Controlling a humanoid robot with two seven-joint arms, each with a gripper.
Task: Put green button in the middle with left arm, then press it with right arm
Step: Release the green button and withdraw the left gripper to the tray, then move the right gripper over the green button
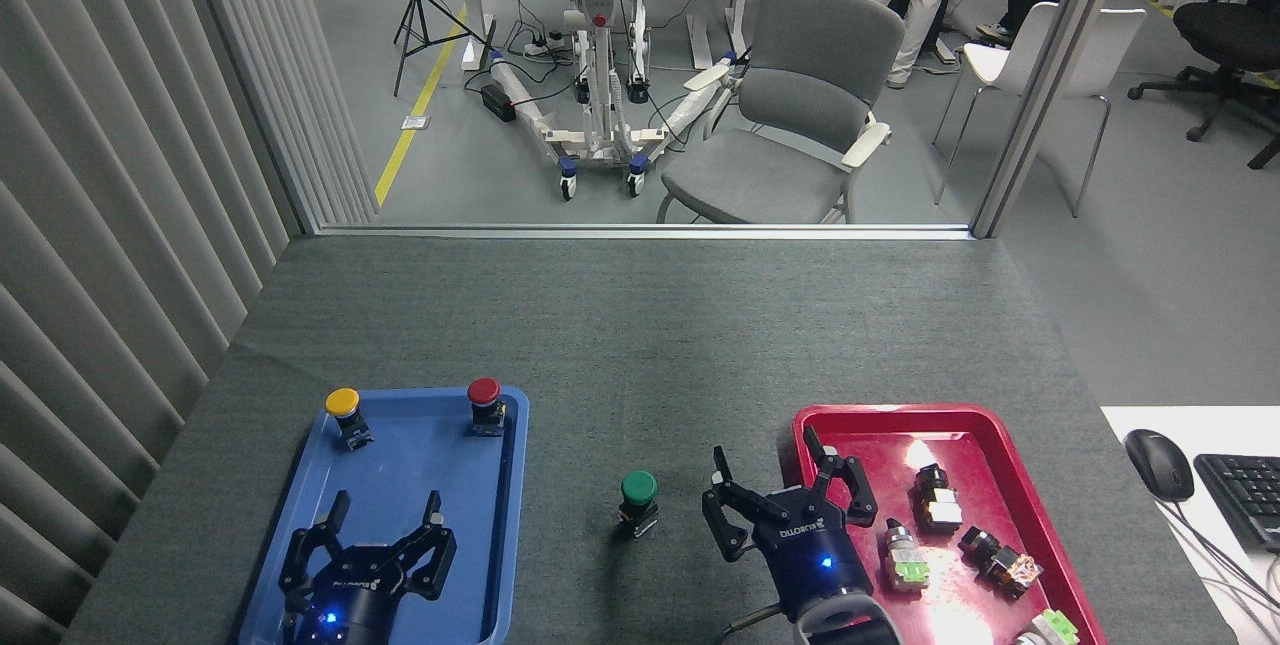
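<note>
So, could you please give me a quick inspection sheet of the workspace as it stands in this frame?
Surface: grey felt mat, bare across its far half.
Job's things: green button upright on the mat between the two trays, nothing gripping it.
Clutter: yellow button and red button upright at the far end of the blue tray; several small switch parts lying loose in the red tray.
Grippers: left gripper open over the blue tray; right gripper open, beside the green button, at the red tray's left rim.
Cables: cords on the floor beyond the table.
Surroundings: grey chair, mouse, keyboard, person standing at the back.
</note>
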